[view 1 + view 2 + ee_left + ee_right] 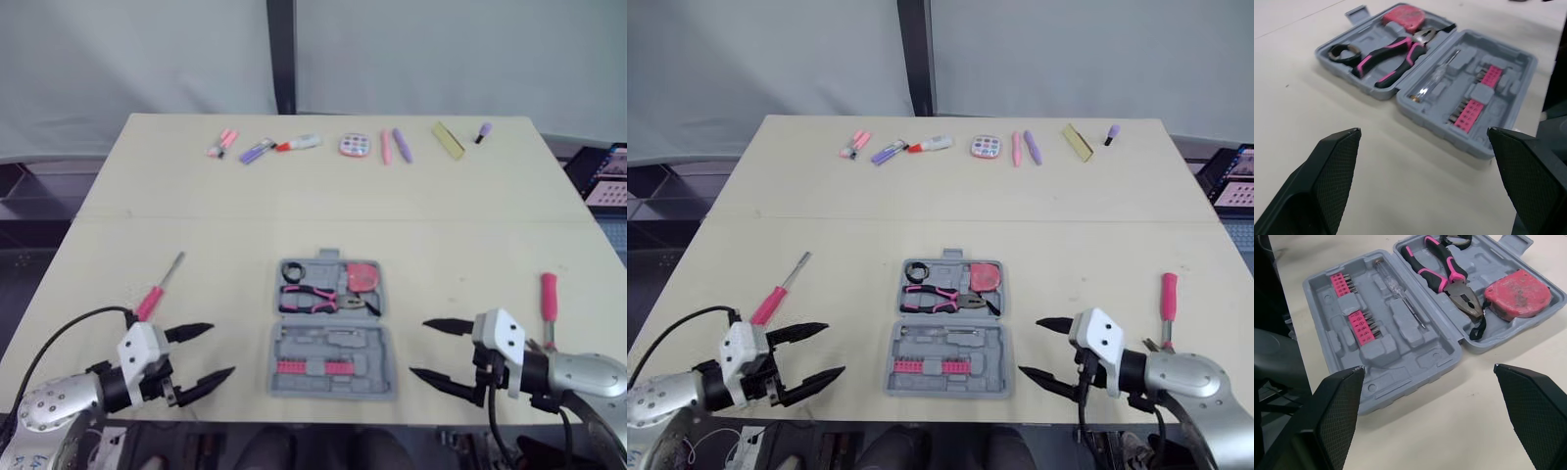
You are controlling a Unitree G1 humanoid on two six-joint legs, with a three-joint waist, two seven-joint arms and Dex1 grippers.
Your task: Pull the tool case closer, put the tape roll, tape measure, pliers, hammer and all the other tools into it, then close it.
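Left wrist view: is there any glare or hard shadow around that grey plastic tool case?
Left wrist view: the open grey plastic tool case throws only a soft, narrow shadow along its edge, and the clear screwdriver in it glints. Left eye view: light falls evenly on the cream table, without glare.

Light: soft, even and overhead, leaving the bench (196, 255) a uniformly bright cream, the curtain (137, 59) behind it a duller grey-white and the floor (29, 206) at the left margin dark. Shadows: faint and soft-edged, chiefly a thin band under the near edge of the case (1469, 156) and shallow shading inside its moulded recesses. Glare: minor, with a glint on the clear screwdriver (1432, 81), a dull sheen on the pliers (1466, 301) and tape measure (1518, 293); bench edges run straight to the picture margins.
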